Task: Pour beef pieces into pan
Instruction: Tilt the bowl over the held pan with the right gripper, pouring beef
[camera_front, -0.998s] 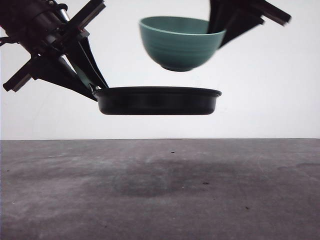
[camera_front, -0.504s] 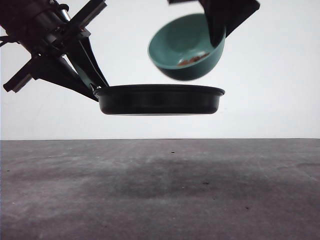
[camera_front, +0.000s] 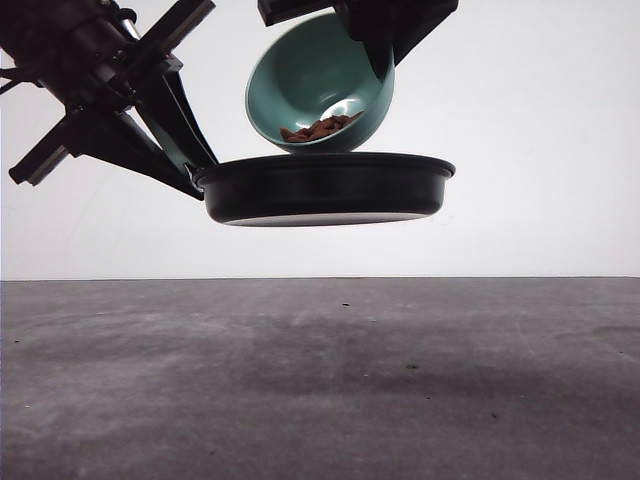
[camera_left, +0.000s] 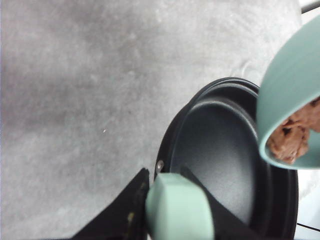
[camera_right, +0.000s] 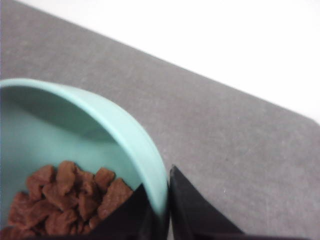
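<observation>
The left arm enters from the upper left of the front view, its wrist angled down toward the centre. The left claw (camera_front: 190, 172) is clamped on the pan's handle (camera_left: 175, 207), one dark finger on each side. The right arm comes in at the top centre, and the right claw (camera_front: 380, 45) pinches the tilted bowl's rim (camera_right: 150, 155) between its fingers.
</observation>
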